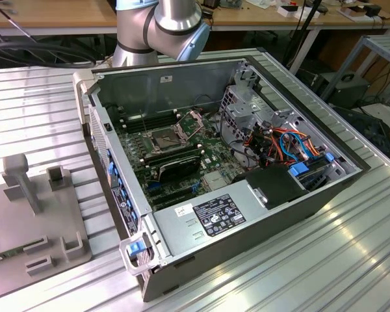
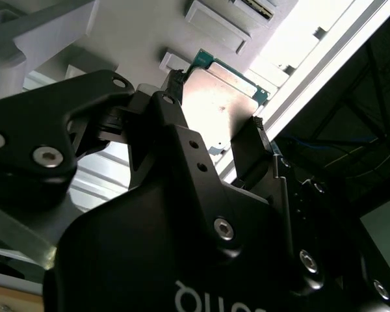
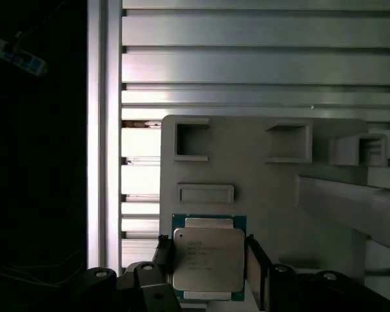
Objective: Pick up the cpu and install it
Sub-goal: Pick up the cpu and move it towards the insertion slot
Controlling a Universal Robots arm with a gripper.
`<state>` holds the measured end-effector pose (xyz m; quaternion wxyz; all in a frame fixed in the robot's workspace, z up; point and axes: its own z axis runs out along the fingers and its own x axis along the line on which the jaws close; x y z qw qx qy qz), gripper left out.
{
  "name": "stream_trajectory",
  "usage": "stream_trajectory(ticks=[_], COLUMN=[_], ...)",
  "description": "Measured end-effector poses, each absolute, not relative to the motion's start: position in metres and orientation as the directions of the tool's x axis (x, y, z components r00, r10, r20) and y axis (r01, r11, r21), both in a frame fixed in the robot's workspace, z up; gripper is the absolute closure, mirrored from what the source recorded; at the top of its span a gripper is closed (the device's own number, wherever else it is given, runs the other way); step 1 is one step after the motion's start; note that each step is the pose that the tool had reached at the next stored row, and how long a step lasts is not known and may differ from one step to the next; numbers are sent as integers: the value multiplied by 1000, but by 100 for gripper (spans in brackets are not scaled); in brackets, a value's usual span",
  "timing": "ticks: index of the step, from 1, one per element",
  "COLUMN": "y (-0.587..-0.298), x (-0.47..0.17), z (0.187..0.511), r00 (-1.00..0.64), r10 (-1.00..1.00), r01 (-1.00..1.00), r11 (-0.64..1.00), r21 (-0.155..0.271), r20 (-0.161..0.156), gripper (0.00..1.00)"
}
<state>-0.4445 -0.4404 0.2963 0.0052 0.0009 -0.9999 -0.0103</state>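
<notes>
The cpu (image 3: 208, 259), a square chip with a silver lid and a green edge, sits between my gripper's (image 3: 207, 242) two black fingers (image 3: 255, 260), which press on its opposite sides. In the second wrist view the same cpu (image 2: 221, 97) shows from below, clamped by the gripper (image 2: 216, 101). It hangs above the grey fixture plate (image 3: 279, 188). In the exterior view the open computer case (image 1: 201, 71) lies on the table with its motherboard up, and the processor socket (image 1: 162, 138) stands with its latch frame raised.
The grey fixture plate (image 1: 65, 218) with raised blocks and pockets lies at the exterior view's left, beside the case. The arm's base (image 1: 159, 26) rises behind the case. Inside are a power supply (image 1: 211, 218), coloured cables (image 1: 289, 146) and a drive cage (image 1: 244, 107).
</notes>
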Motion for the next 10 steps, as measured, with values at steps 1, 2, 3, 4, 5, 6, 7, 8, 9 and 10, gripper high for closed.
stream_trajectory(ticks=[1, 2, 3, 4, 5, 6, 7, 8, 9, 10], y=[-440, -440, -440, -440, -440, -440, -440, -440, -440, -440], x=[-444, -444, -444, -444, -444, -444, -444, -444, -444, -444], z=[297, 298, 299, 300, 301, 303, 306, 307, 309, 310], r00=[-1000, -1000, -1000, -1000, -1000, -1000, -1000, -1000, -1000, -1000], r10=[-2, -2, -2, -2, -2, -2, -2, -2, -2, -2], r01=[-2, -2, -2, -2, -2, -2, -2, -2, -2, -2], r11=[1000, 1000, 1000, 1000, 1000, 1000, 1000, 1000, 1000, 1000], r21=[21, 21, 21, 21, 21, 21, 21, 21, 21, 21], r20=[10, 10, 10, 10, 10, 10, 10, 10, 10, 10], gripper=[45, 45, 45, 45, 45, 45, 45, 45, 45, 45])
